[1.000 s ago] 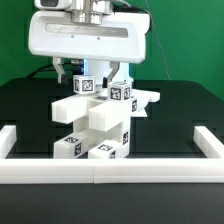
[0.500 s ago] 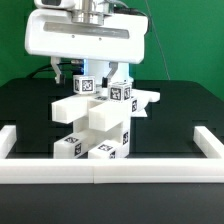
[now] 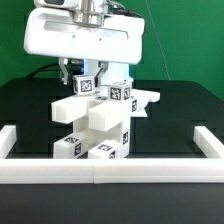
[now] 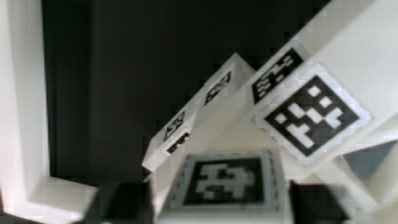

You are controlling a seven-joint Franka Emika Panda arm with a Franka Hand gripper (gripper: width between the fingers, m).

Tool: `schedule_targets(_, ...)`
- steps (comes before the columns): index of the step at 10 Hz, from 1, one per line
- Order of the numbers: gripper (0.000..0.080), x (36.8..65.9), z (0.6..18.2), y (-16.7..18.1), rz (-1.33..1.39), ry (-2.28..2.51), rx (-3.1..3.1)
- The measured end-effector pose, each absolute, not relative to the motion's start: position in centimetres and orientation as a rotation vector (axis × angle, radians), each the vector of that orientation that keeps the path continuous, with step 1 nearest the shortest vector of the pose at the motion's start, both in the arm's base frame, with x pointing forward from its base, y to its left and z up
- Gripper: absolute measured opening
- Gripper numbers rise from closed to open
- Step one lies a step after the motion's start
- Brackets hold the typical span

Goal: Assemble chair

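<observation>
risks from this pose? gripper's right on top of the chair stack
1. The chair is a tall stack standing close to the border rail; a sideways nudge from the gripper might tip it.
2. The fingers sit either side of a tagged part; whether they are clamped is not clear, so lifting now might slip.
3. The stack hides its far side in the exterior view, so misalignment may go unseen.

Even, fairly bright light falls from overhead in the exterior view. The white chair (image 3: 97, 118) reads nearly blown out on its upper faces, with soft grey shading on the sides that face the camera. The black surface (image 3: 185, 110) around the chair shows no glare and swallows any cast shadow. This picture is small and slightly soft. In the wrist view the chair (image 4: 228, 150) fills the centre and right of the frame: its tags are blurred, and it darkens near the pincer (image 4: 217, 203).
</observation>
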State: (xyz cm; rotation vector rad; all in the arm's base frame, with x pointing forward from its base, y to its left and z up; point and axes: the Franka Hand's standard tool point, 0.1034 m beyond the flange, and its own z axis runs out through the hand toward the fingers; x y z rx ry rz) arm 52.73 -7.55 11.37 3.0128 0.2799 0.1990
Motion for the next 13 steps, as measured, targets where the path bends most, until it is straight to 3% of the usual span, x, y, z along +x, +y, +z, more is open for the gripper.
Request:
schedule_targets(1,0.0271,52.73,11.36,-7.55,0.2,0.261,3.015)
schedule_targets(13,0.0272,52.6,11.16,-8.17,0.261,-0.863,2.979)
